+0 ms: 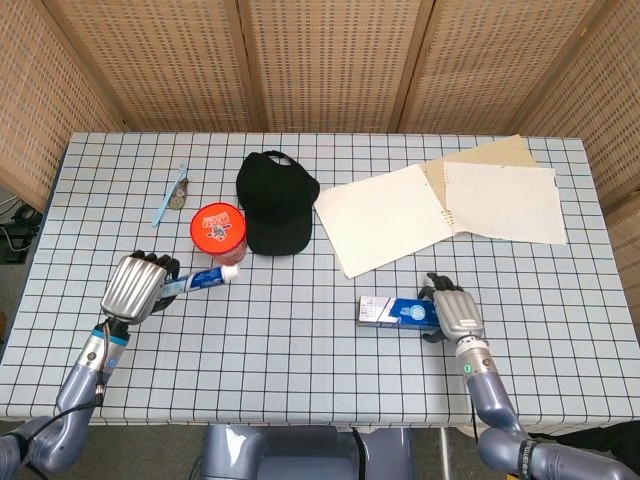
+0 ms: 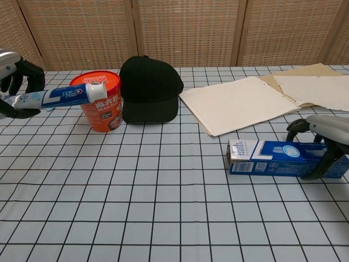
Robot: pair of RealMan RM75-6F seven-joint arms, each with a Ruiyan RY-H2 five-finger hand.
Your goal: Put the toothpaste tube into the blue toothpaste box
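My left hand (image 1: pixel 134 288) (image 2: pixel 15 82) grips the tail of the toothpaste tube (image 1: pixel 205 278) (image 2: pixel 62 96), held level above the table at the left with its white cap pointing right. The blue toothpaste box (image 1: pixel 399 312) (image 2: pixel 278 158) lies flat at the right, its white end flap facing left. My right hand (image 1: pixel 457 315) (image 2: pixel 323 139) is wrapped over the box's right end, fingers curled around it.
An orange cup (image 1: pixel 218 230) (image 2: pixel 102 107) stands right behind the tube's cap. A black cap (image 1: pixel 274 204) (image 2: pixel 150 89) lies beside it. Loose paper sheets (image 1: pixel 443 208) (image 2: pixel 245 103) cover the back right. A blue toothbrush (image 1: pixel 168 197) rests at the far left.
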